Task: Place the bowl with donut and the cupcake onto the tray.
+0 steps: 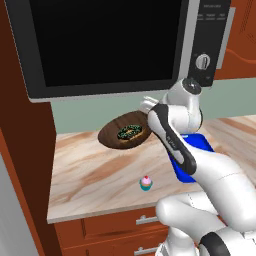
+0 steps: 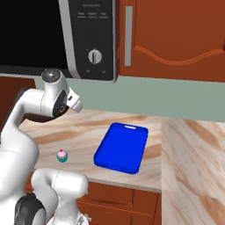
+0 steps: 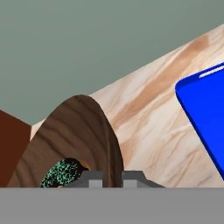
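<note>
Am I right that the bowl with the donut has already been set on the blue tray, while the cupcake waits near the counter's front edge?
Not quite: the bowl with the donut is off the tray, to its left, as the left base view shows. The cupcake does sit near the front edge.

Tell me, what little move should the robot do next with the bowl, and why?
Probably carry the bowl sideways toward the tray. In the hand view the claw straddles the bowl's rim with the donut inside, and the bowl looks tilted and lifted.

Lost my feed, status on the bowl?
Gripper clamped on bowl rim, bowl tilted, donut inside. Tray bare. Cupcake on counter.
</note>
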